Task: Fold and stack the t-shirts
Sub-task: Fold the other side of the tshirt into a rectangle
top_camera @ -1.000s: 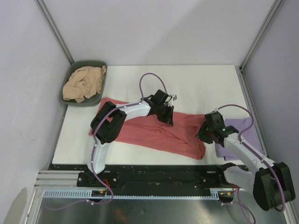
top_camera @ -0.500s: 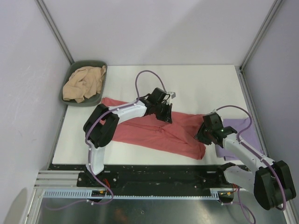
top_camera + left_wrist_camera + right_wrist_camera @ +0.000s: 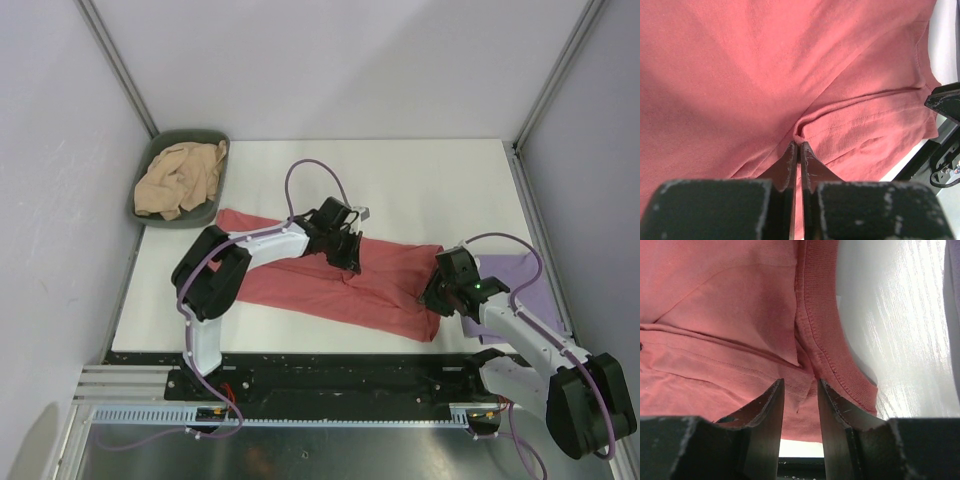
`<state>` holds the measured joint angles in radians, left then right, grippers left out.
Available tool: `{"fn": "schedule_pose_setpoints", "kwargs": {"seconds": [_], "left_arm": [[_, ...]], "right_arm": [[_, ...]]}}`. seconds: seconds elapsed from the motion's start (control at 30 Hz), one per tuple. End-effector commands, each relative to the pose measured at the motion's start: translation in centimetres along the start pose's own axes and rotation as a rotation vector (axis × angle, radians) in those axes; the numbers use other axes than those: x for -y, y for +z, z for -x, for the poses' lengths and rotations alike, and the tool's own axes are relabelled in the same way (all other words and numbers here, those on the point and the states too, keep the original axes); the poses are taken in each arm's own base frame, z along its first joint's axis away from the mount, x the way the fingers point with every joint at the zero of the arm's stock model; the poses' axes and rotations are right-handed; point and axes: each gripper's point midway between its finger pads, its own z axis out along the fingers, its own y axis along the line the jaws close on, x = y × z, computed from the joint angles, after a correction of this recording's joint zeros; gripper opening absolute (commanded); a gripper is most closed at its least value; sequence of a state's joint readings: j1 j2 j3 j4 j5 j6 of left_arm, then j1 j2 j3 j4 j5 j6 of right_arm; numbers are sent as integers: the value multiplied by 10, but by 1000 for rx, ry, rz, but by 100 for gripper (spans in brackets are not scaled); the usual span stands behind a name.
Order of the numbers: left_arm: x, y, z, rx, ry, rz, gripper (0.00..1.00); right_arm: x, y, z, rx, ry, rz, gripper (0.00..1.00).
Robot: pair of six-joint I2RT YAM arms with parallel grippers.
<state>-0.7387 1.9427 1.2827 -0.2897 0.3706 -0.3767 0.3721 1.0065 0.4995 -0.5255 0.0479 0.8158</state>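
- Left hand (image 3: 351,263): I have it down on the middle of the red tee (image 3: 300,285), toward the tee's far edge.
- In the left wrist view the left hand (image 3: 800,145) has its jaws pressed together, and a small ridge of the red tee (image 3: 740,75) is pinched between the tips. Creases run out from the pinch, and a stitched hem runs across just beyond it.
- Right hand (image 3: 432,298): it sits low at the right end of the red tee, near the front corner.
- In the right wrist view the right hand (image 3: 799,382) has its jaws part-way apart, with the red tee (image 3: 715,315) showing in the gap. A fold edge runs down between the fingers, and a ribbed band lies just beside the right-side finger (image 3: 832,415). I cannot tell whether the jaws are gripping the cloth or only straddling it.
- The red tee lies spread in a long slanted strip across the middle of the table (image 3: 430,180), from near the bin (image 3: 185,133) at the left down to the right hand. It looks rumpled and is not lying flat.
- Beyond the ribbed band, bare table (image 3: 900,315) shows in the right wrist view.
- The lavender tee (image 3: 510,272) lies flat at the right edge of the table, just beside the right end of the red tee and partly under my right arm.
- The tan tee (image 3: 180,180) is crumpled inside the bin at the far left corner, well apart from both hands.
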Motion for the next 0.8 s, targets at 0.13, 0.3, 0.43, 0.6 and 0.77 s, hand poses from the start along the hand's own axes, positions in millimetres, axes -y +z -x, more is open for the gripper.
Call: {"fn": "schedule_pose_setpoints", "kwargs": {"seconds": [0.13, 0.3, 0.43, 0.6, 0.77], "left_arm": [[20, -20, 17, 83, 34, -32, 4], [22, -24, 17, 91, 36, -35, 4], [22, -28, 13, 90, 31, -35, 5], [19, -31, 2, 81, 11, -19, 5], [13, -34, -13, 71, -12, 11, 5]], "right_arm": [[-6, -4, 2, 23, 11, 26, 26], [-9, -8, 1, 22, 12, 43, 9], [-9, -12, 0, 18, 11, 52, 2], [-10, -17, -5, 6, 5, 65, 0], [-12, -22, -13, -6, -16, 72, 0]]}}
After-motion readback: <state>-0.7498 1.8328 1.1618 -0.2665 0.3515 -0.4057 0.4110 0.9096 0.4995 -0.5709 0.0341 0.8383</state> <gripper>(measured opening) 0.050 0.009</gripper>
